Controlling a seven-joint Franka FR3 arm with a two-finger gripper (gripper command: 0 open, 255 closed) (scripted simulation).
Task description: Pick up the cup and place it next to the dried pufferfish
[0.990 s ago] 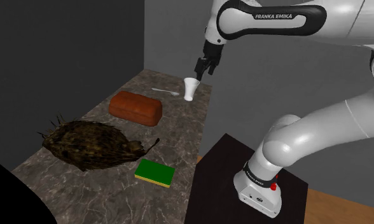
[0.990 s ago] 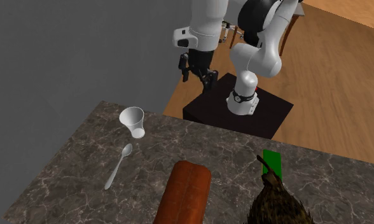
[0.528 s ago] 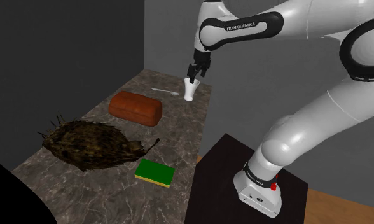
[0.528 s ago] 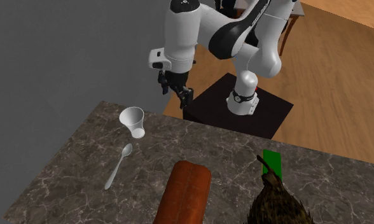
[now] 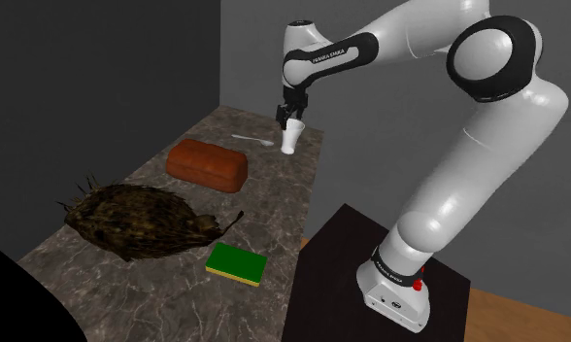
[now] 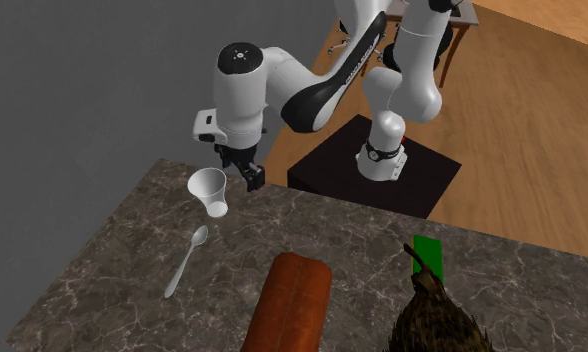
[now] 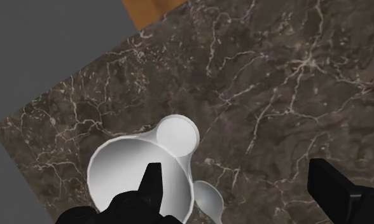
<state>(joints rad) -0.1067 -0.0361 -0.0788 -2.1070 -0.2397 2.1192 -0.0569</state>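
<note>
A white flared cup stands upright at the far corner of the dark marble counter. My black gripper hangs open just above it and slightly to one side. In the wrist view, one finger lies over the cup's rim, and the other finger is over bare counter, so the cup is not between them. Nothing is held. The brown spiny dried pufferfish lies at the counter's other end.
A red-brown loaf-shaped block lies between cup and pufferfish. A white spoon lies close beside the cup. A green sponge sits by the pufferfish's tail. Grey walls border the counter; the black stand is beside it.
The arm has swung over the counter and come down. The gripper went from beside the counter's edge to just above the cup, staying open. The cup has not moved.
</note>
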